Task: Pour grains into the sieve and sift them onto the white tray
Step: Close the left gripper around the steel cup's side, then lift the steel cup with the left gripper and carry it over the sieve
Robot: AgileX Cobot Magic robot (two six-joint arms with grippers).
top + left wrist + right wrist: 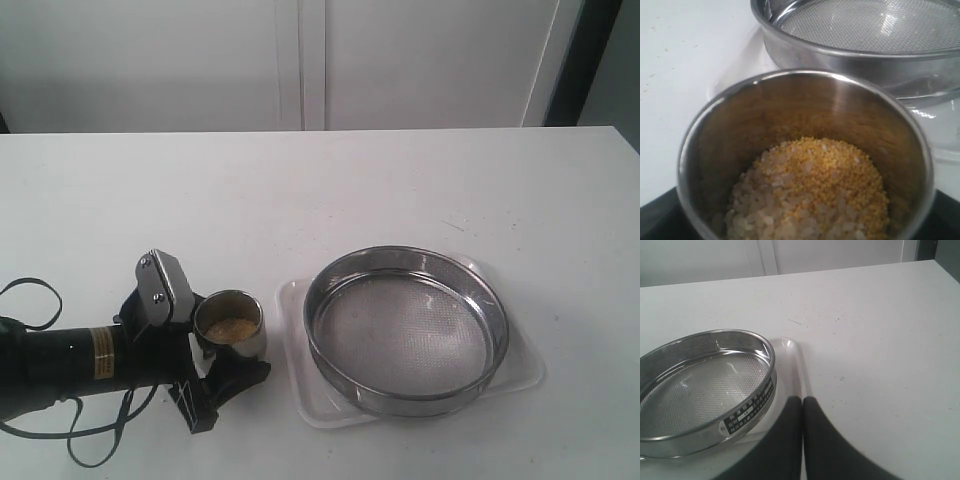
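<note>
Our left claw (232, 348) straddles the small steel cup (252, 342), which stands on the desk (300, 190) just beside the white tray (293, 330). We cannot tell whether the jaws have clamped onto the cup wall yet. The grains (815, 190) lie heaped in the cup's bottom, yellow ones on one side and paler ones on the other. The sieve (405, 330) rests empty on the tray. Our right claw (803, 404) hangs closed on nothing near the sieve's rim.

As we judge it, the risk is a weak hold. The polished round wall could slip or twist between the jaws when we lift and tip. The cup is close to the tray, so a tilt begun too soon would scatter grains onto the desk or tray rim, missing the mesh.
</note>
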